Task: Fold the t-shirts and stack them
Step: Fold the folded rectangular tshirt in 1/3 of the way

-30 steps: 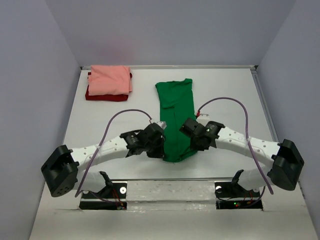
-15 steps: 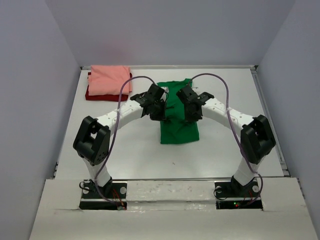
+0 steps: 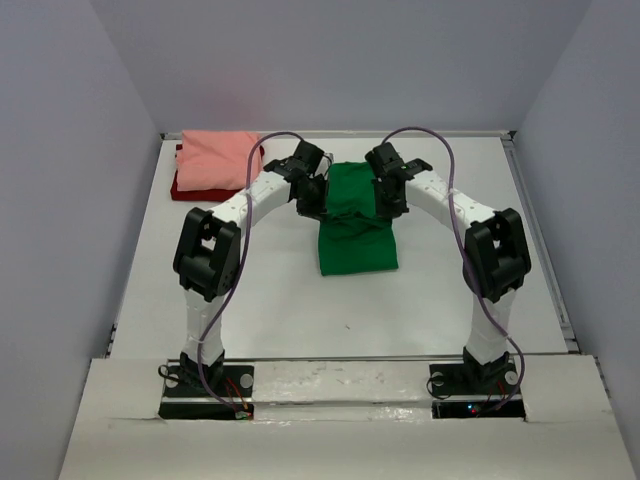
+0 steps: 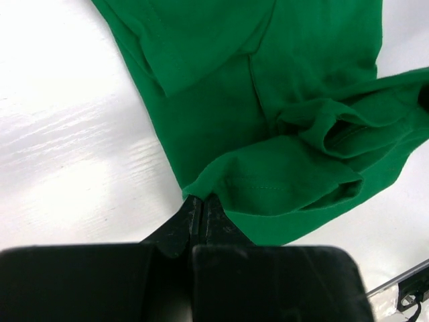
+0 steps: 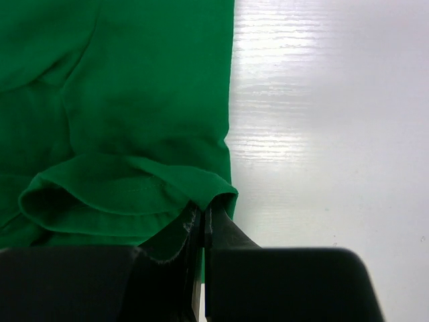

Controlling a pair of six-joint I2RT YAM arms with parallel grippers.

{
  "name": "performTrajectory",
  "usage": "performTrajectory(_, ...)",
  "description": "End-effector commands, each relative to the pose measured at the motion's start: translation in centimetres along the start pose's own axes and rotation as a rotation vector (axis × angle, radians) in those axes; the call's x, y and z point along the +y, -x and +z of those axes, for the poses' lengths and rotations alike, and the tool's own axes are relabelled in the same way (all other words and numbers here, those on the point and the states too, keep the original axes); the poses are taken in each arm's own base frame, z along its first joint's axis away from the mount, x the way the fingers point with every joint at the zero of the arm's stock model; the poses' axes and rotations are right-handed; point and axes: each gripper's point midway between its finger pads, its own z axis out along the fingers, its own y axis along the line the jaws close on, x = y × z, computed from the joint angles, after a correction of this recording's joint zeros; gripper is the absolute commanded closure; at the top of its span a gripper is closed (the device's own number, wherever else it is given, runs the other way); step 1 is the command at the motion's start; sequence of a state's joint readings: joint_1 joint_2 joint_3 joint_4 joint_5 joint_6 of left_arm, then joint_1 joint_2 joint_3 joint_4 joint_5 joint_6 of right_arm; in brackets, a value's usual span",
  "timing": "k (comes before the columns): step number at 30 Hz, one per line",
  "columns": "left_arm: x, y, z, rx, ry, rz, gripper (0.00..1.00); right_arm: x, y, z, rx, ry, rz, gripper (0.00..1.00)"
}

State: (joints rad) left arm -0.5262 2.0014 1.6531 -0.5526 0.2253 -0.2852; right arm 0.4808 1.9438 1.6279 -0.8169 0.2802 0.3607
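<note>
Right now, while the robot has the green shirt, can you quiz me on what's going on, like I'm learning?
1. True or false: the left gripper and the right gripper are both shut on the green t-shirt.
2. Which lies directly under the salmon pink t-shirt? A) the dark red t-shirt B) a blue towel C) a cardboard box
3. How many t-shirts are piled at the far left corner of the table?
Key: 1 true; 2 A; 3 two.
</note>
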Motion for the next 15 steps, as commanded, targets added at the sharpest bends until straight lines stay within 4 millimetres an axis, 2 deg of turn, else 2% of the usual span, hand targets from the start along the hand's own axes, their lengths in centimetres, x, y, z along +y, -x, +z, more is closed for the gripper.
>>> performTrajectory(1,-1.0,0.0,-0.3,0.036,-0.056,0.027,1.0,0.7,1.7,0.6,-0.019,0.051,-0.028,1.0)
performTrajectory(6,-0.7,0.1,0.7,0.054,-0.057,0.018,1.0,1.3,2.0,2.3,0.002,0.073,-0.052,1.0)
performTrajectory(9,-0.6,0.3,0.9,0.044,-0.056,0.014,1.0,1.0,3.0,3.1,-0.01,0.08,-0.059,1.0)
performTrajectory(10,-0.4,0.3,1.0,0.042,-0.052,0.013,1.0,0.7,3.0,3.9,-0.003,0.072,-0.056,1.0)
performTrajectory(15,0.2,0.6,1.3,0.026,-0.022,0.019,1.0,0.9,4.7,5.3,-0.027,0.106,-0.084,0.99)
